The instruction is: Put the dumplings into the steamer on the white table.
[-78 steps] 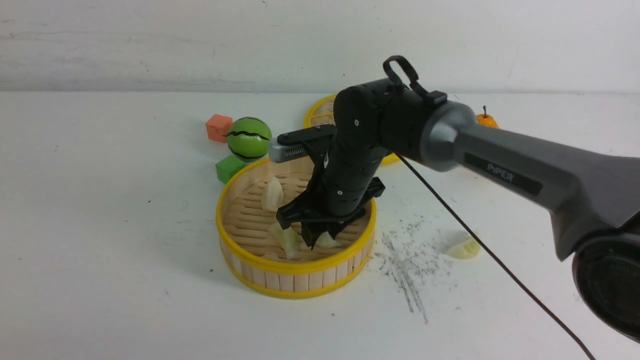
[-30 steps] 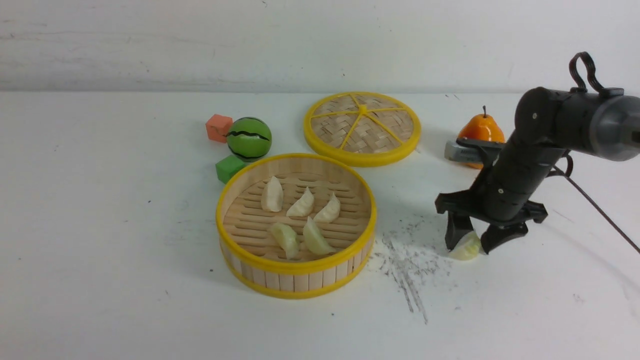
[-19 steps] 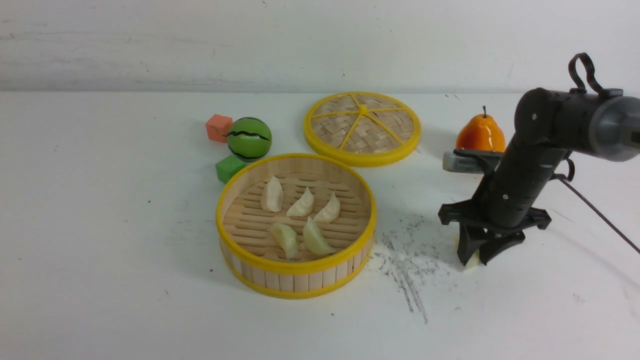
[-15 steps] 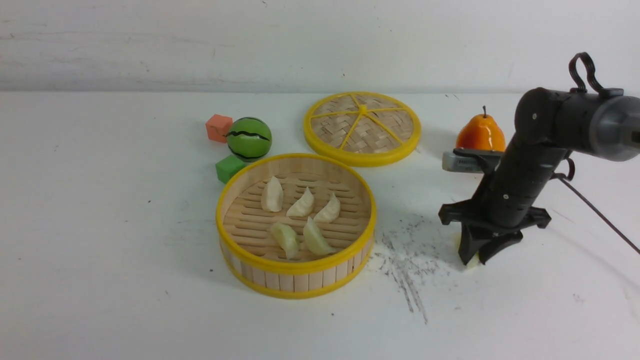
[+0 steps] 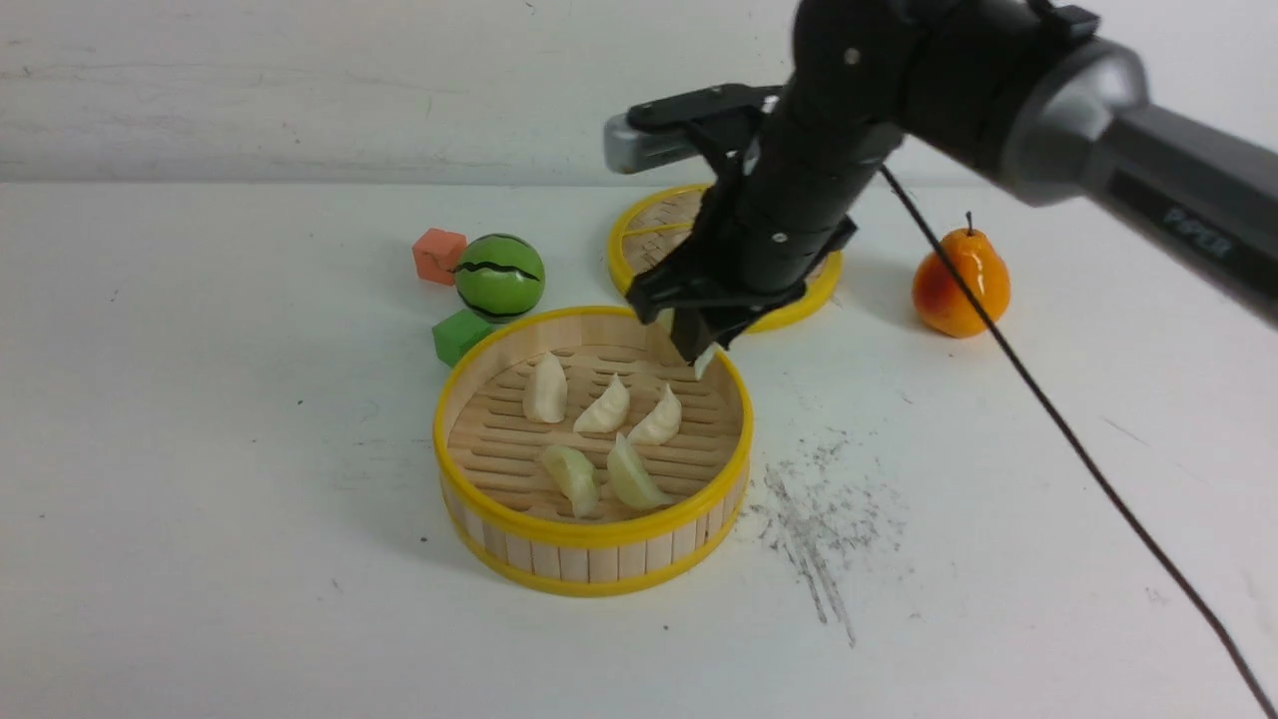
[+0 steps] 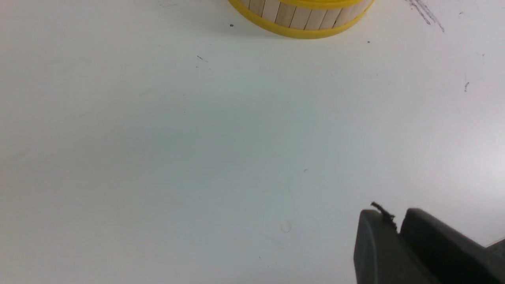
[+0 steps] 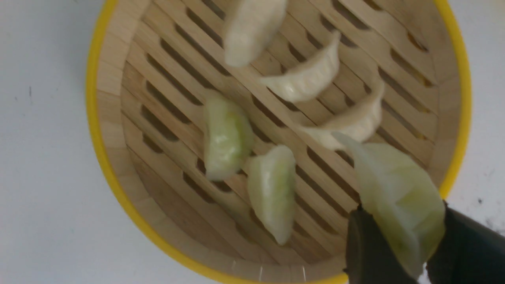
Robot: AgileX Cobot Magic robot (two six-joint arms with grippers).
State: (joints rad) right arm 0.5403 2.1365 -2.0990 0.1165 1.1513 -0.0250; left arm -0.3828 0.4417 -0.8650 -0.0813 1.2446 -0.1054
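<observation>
Right tool (image 5: 699, 352): pinching one pale green dumpling (image 7: 398, 197) across its belly, the pointed end sticking out past my fingertips. It hangs over the far right edge of the steamer (image 5: 589, 534), above the yellow rim.

Below: a slatted bamboo floor with five dumplings on it. Three cream ones (image 5: 604, 404) lie in a far row and two greenish ones (image 5: 631, 474) nearer me (open slats show along the left and right margins). The wall is upright wooden slats with yellow bands top and bottom.

Just behind, partly hidden by my arm: woven lid (image 5: 639, 235). Glossy orange pear (image 5: 960, 280) well to the right, and grey scuffs (image 5: 819, 519) beside the steamer.

Left tool (image 6: 394, 221): fingers pressed together, holding nothing. Open white surface (image 6: 197, 138) lies between it and the steamer's near wall.
</observation>
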